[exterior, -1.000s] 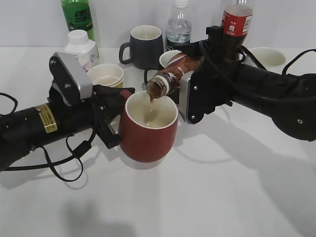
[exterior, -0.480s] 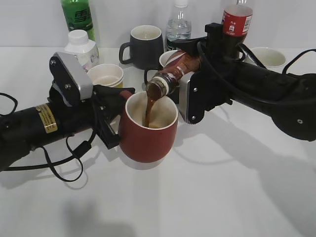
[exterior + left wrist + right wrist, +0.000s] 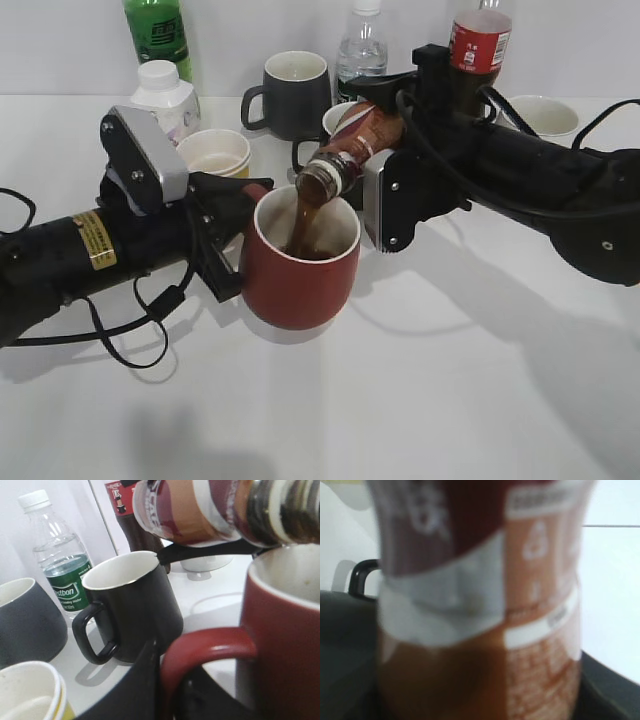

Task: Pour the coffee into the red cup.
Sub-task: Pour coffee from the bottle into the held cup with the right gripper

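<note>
The red cup (image 3: 300,270) is held above the table, white inside, with brown coffee (image 3: 305,240) in it. My left gripper (image 3: 232,228) is shut on its handle (image 3: 200,647); the cup's wall shows in the left wrist view (image 3: 285,630). My right gripper (image 3: 385,140) is shut on the coffee bottle (image 3: 350,145), tilted mouth-down over the cup's rim. A brown stream runs from its mouth into the cup. The bottle fills the right wrist view (image 3: 480,610) and hides the jaws; it also shows at the top of the left wrist view (image 3: 200,510).
Behind the cup stand a black mug (image 3: 295,90), a second black mug (image 3: 130,610), a water bottle (image 3: 362,50), a cola bottle (image 3: 478,40), a green bottle (image 3: 158,35), a white jar (image 3: 165,95), a yellow cup (image 3: 215,152) and a white cup (image 3: 545,115).
The bottle has tipped a little steeper. The thin drip has grown into a steady stream and the coffee level in the red cup has risen. The left arm has not moved.
</note>
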You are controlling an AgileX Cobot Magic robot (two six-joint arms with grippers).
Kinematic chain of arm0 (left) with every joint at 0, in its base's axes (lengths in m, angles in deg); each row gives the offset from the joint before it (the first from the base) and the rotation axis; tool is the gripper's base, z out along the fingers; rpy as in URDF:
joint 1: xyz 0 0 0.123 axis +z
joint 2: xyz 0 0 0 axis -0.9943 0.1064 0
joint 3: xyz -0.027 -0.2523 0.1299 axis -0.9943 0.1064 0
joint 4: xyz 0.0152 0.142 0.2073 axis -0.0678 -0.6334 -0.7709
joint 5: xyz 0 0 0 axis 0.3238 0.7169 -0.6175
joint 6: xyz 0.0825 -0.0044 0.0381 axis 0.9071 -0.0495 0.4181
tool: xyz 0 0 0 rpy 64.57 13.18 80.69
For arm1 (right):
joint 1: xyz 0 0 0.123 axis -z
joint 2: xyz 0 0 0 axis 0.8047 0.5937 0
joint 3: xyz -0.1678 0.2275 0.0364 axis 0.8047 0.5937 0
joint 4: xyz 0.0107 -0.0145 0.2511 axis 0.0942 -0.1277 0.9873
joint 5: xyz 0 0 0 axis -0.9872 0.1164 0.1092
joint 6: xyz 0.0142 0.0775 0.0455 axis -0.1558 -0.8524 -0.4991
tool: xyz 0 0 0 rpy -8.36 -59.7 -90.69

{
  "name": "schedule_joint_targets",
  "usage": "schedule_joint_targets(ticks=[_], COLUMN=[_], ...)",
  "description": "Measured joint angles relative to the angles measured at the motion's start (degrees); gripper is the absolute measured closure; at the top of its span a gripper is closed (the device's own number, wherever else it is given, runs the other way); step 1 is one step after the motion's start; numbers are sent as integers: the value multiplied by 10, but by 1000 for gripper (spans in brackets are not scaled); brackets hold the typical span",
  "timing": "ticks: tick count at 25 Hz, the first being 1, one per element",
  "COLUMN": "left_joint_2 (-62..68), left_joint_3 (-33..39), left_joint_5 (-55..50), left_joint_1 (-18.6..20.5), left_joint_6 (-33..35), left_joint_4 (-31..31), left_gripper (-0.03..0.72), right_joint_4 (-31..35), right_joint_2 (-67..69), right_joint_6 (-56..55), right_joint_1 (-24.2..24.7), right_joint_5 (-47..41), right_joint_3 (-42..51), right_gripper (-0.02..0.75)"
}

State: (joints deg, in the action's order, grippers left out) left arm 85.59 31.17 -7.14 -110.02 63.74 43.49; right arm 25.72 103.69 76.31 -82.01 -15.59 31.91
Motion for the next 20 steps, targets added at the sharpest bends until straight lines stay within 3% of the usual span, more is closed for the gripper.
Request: schedule_joint_targets(ticks=[20], left_joint_2=[0], left_joint_3=[0], left_joint_5=[-4], left_joint_1=[0], left_joint_6=[2], left_joint_4=[-3], left_gripper=[643], right_joint_4=[0], right_joint_2=[0], right_joint_6=[30], right_joint_1=[0], right_joint_5=[14], right_joint_3=[0], right_gripper=[235])
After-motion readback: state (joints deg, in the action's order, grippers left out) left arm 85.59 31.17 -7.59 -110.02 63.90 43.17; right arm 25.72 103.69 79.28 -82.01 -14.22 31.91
